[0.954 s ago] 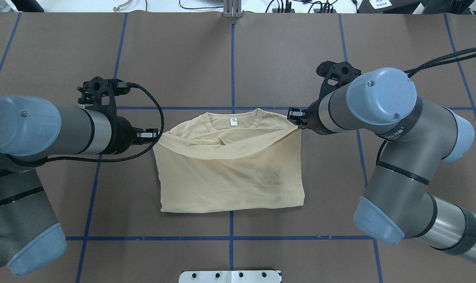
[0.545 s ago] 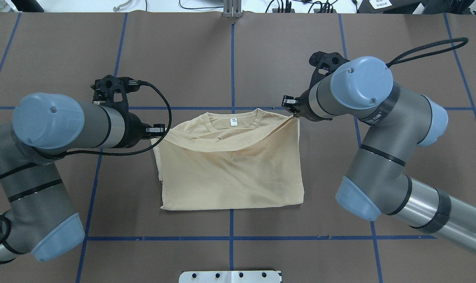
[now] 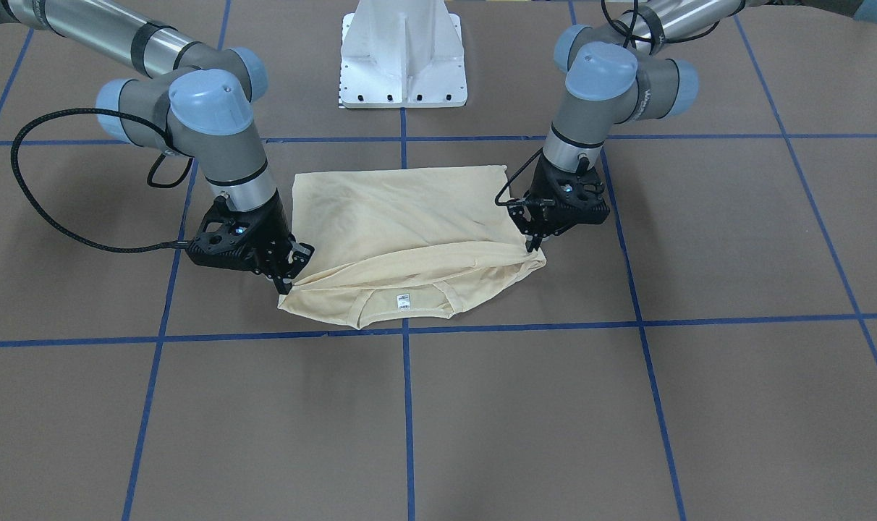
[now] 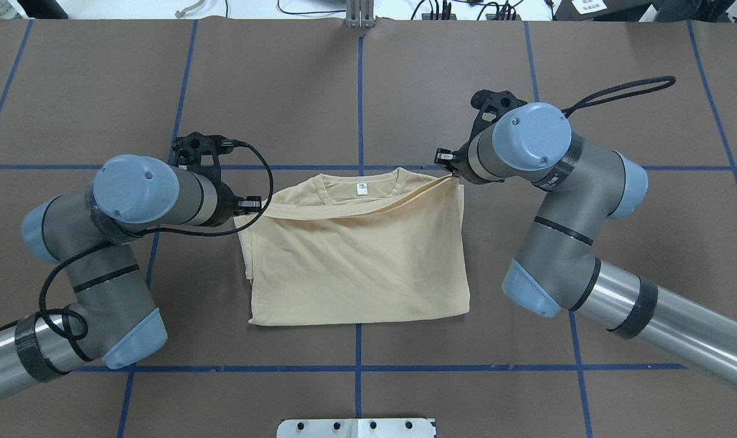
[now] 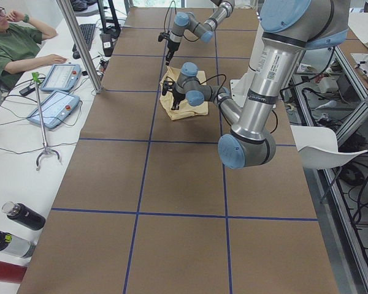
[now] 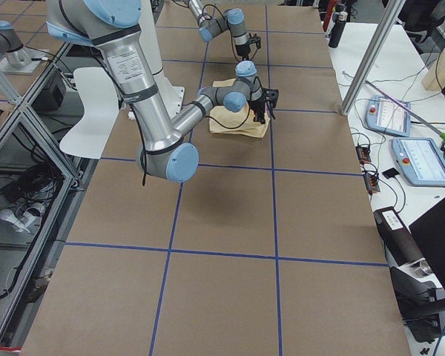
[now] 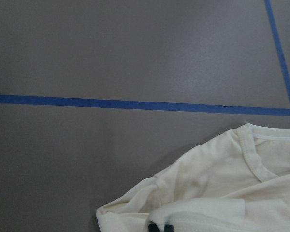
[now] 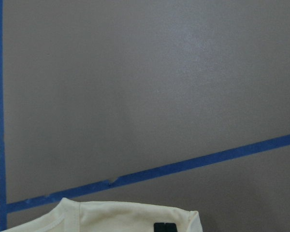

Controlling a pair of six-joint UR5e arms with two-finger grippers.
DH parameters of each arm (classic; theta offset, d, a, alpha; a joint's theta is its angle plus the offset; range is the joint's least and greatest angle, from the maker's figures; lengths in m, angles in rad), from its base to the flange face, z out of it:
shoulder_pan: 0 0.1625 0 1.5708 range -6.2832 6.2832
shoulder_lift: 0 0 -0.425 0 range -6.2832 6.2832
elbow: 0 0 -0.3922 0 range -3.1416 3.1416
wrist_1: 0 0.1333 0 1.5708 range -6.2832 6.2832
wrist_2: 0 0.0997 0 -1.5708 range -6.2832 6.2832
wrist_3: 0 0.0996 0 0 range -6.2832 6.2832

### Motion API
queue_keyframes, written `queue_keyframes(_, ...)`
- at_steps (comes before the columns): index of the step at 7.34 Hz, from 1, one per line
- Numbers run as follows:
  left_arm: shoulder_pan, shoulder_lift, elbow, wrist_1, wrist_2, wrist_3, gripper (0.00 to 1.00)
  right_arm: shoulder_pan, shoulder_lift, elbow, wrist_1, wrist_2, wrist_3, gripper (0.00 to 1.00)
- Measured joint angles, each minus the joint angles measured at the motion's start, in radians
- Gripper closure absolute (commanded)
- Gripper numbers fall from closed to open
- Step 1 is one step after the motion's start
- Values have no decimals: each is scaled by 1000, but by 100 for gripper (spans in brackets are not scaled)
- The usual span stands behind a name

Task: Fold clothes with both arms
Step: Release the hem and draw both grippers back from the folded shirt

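Observation:
The pale cream-yellow shirt [image 4: 356, 267] lies folded on the brown table, its ribbed neckline with a white label [image 4: 362, 189] at the far side. A doubled layer is stretched across it, and its far edge runs just short of the neckline. My left gripper [image 4: 260, 205] is shut on that edge's left corner, and in the front-facing view this gripper [image 3: 534, 242] is on the right. My right gripper [image 4: 450, 172] is shut on the other corner, low over the table [image 3: 288, 278]. Each wrist view shows cloth [image 7: 217, 193] [image 8: 130, 217] at its bottom edge.
Blue tape lines [image 4: 360, 91] grid the brown table cover. The white pedestal base [image 3: 402, 58] stands at the robot's side. In the exterior left view a seated person [image 5: 12, 43], two control tablets [image 5: 55, 92], a metal pole [image 5: 80, 43] and bottles [image 5: 18, 214] line the white side bench.
Both grippers have carried the held edge farther toward the neckline. The sagging fold has drawn flatter and covers more of the shirt. Both arms' elbows have swung inward.

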Motion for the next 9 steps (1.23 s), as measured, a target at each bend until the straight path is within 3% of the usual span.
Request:
queue_keyframes(1, 1, 1, 23, -25, 0, 26, 1, -1, 1, -14, 7, -2, 1, 2)
queue_keyframes(4, -1, 8, -17, -39, -7, 104, 0, 12, -2, -15, 16, 8, -4, 1)
queue_keyframes(8, 71, 105, -137, -34, -8, 120, 1, 112, -45, 1, 9, 167, -75, 1)
queue_keyframes(9, 119, 116, -143, -36, -4, 80, 13, 117, -54, 3, 10, 172, -89, 1)
